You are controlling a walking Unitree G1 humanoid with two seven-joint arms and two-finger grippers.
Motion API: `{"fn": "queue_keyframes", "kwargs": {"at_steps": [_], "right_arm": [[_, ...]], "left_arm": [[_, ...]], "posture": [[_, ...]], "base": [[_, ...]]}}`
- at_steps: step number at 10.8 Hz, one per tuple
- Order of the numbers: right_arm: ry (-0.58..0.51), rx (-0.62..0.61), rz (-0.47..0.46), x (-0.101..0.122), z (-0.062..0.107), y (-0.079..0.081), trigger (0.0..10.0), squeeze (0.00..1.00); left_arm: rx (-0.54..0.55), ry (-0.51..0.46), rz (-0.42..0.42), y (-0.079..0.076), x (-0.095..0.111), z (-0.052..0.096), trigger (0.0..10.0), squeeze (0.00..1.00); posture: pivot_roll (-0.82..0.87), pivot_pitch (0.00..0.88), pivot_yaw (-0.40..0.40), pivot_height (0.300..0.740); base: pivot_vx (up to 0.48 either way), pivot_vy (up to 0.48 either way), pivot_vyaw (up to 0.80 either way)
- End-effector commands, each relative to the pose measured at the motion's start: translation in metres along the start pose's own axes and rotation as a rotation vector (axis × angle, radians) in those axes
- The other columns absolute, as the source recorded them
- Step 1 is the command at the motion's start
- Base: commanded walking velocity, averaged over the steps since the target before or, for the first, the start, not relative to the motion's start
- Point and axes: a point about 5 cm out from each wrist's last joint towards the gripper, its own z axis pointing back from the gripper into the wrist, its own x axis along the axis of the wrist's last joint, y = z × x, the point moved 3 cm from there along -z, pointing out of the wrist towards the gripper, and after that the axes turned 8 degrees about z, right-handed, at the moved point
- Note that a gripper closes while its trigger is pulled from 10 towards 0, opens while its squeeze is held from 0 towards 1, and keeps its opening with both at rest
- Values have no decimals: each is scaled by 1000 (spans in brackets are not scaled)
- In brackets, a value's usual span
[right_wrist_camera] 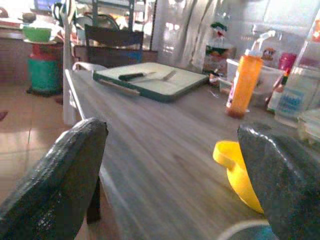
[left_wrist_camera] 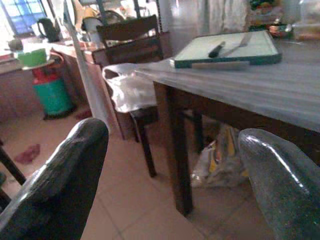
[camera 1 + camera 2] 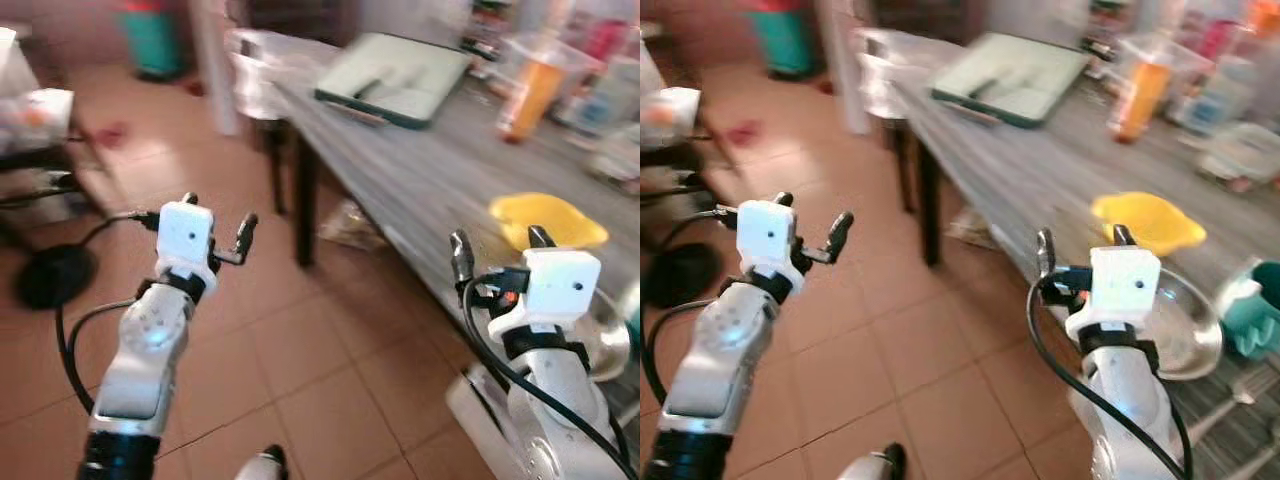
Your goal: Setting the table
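A long grey wooden table runs along my right side. On it lie a green tray with a black-handled knife and a fork, a yellow bowl, a metal bowl and a teal cup. My right gripper is open and empty at the table's near edge, just in front of the yellow bowl. My left gripper is open and empty over the tiled floor, left of the table.
An orange bottle and several plastic containers crowd the table's far side. A dark chair with a white bag stands at the table's far end. A teal gas cylinder and a black stand base are on the floor.
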Motion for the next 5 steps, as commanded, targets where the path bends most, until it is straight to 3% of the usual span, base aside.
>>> {"fn": "queue_keyframes", "kwargs": {"at_steps": [1, 4, 5], "right_arm": [[6, -17, -3, -2, 1, -3, 10000, 1000], [-1, -20, -5, -2, -2, -3, 10000, 1000], [-4, -19, -4, -2, -2, -3, 10000, 1000]], "left_arm": [[-22, 37, -7, -4, -10, 2, 10000, 0], [5, 58, 2, 2, -15, 0, 10000, 0], [3, 55, 0, 1, -16, 0, 10000, 0]], "posture": [[161, 131, -48, 740], [165, 124, -49, 740], [165, 122, -52, 740]], "base": [[0, 0, 0], [0, 0, 0], [0, 289, 0]]}}
